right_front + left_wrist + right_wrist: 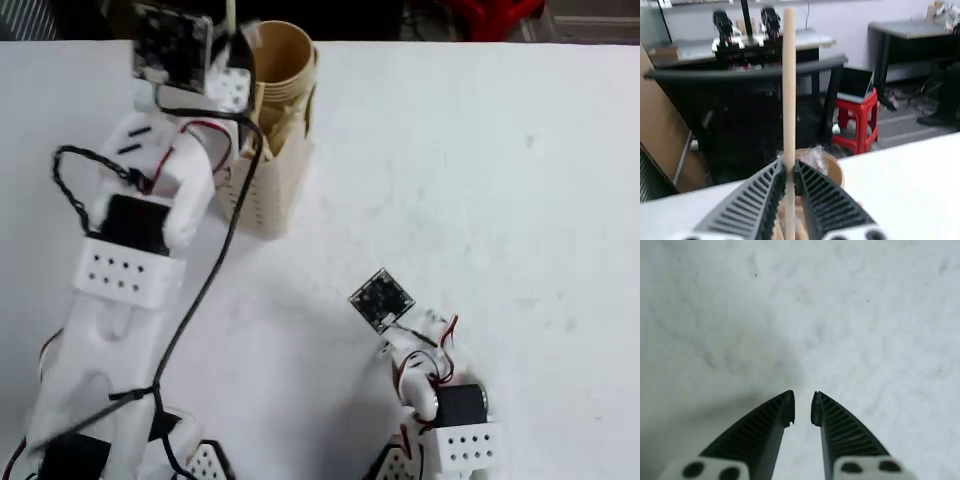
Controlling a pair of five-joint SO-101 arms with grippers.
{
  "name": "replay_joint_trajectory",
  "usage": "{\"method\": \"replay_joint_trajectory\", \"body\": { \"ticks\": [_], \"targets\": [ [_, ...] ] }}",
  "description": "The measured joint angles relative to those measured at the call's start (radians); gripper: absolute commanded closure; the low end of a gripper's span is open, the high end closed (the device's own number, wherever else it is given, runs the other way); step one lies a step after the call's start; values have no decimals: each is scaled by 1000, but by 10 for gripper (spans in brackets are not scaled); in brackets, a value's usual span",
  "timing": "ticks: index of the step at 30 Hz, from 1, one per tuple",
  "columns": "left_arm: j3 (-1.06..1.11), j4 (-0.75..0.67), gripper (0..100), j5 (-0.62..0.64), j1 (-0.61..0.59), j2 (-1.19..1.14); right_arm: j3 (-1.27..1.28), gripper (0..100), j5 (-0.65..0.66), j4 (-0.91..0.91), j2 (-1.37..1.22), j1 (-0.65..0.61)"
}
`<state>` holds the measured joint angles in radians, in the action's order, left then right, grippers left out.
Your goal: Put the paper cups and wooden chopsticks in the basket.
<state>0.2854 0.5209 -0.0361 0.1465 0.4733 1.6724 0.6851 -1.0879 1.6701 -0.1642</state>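
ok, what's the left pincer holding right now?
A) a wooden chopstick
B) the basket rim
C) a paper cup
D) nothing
A: in the left wrist view the left pincer is closed on a chopstick that stands upright between its fingers.

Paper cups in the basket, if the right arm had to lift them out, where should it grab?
Probably the top rim of the paper cups, from above, one finger inside the open mouth. They stand upright and the basket covers their lower walls. Come in on the side away from the left gripper, which holds a chopstick upright above them.
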Motion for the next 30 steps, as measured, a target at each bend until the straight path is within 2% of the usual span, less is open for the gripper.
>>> {"method": "replay_joint_trajectory", "body": {
  "ticks": [7,13,21,26,30],
  "targets": [
    [181,-23,876,0,-2,0,0,925,0,0,0,0],
    [190,-25,869,0,-51,2,0,925,0,0,0,0],
    [-29,135,869,0,-58,87,0,925,0,0,0,0],
    [-149,130,872,0,-63,75,0,925,0,0,0,0],
    [-221,83,883,0,-86,-66,0,926,0,0,0,0]
  ]
}}
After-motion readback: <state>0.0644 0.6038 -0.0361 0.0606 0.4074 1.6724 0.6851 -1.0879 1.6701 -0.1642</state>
